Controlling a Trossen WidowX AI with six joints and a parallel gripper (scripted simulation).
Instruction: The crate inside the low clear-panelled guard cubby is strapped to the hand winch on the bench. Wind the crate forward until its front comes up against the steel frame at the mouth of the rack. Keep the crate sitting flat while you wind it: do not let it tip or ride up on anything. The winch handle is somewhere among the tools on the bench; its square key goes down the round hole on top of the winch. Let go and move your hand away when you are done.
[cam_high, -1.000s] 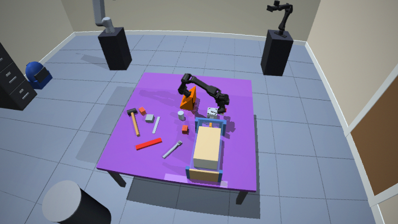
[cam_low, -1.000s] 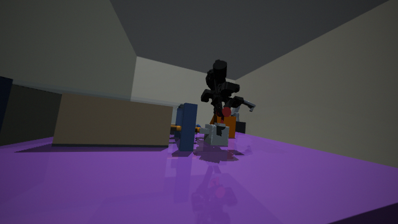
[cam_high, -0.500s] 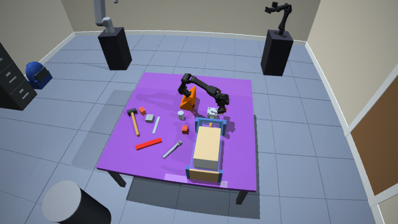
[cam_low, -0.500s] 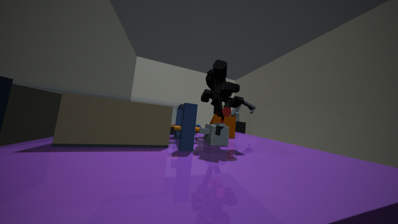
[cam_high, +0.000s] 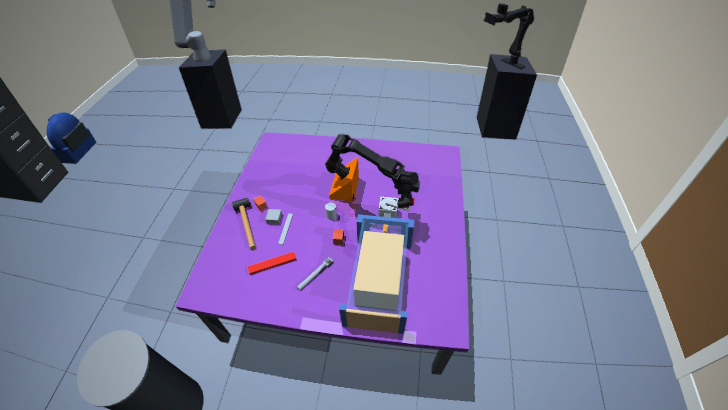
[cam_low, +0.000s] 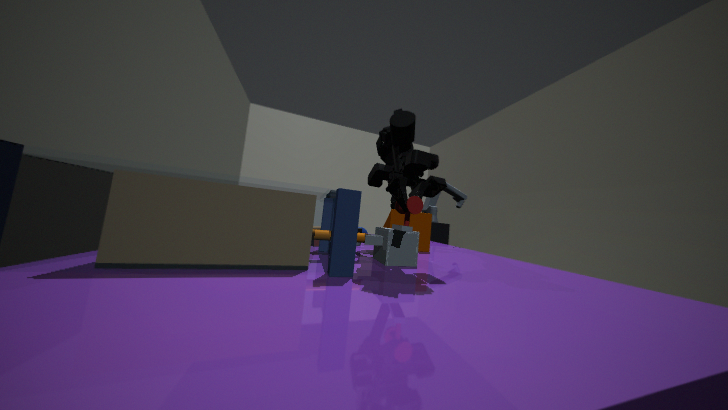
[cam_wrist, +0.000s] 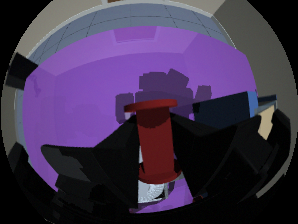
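Note:
My gripper (cam_high: 406, 202) (cam_low: 407, 202) (cam_wrist: 150, 117) is shut on the red spool-shaped grip (cam_low: 415, 204) (cam_wrist: 155, 131) of the winch handle, low over the winch. The grey winch (cam_high: 384, 203) (cam_low: 402, 252) (cam_wrist: 149, 193) stands just outside the blue steel frame (cam_high: 362, 224) (cam_low: 344, 234). The handle's key and the round hole are hidden. An orange strap (cam_high: 385, 228) (cam_low: 321, 234) spans a short gap between the frame and the crate's front. The cream crate (cam_high: 380, 261) (cam_low: 203, 221) sits flat inside the clear-panelled cubby, its front clear of the frame.
Left of the cubby lie a red cube (cam_high: 338, 237), a grey wrench (cam_high: 314, 274), a red bar (cam_high: 272, 263), a grey strip (cam_high: 285, 228), a grey block (cam_high: 273, 216) and a hammer (cam_high: 247, 227). A grey cylinder (cam_high: 331, 210) and an orange wedge (cam_high: 346, 183) stand near the arm.

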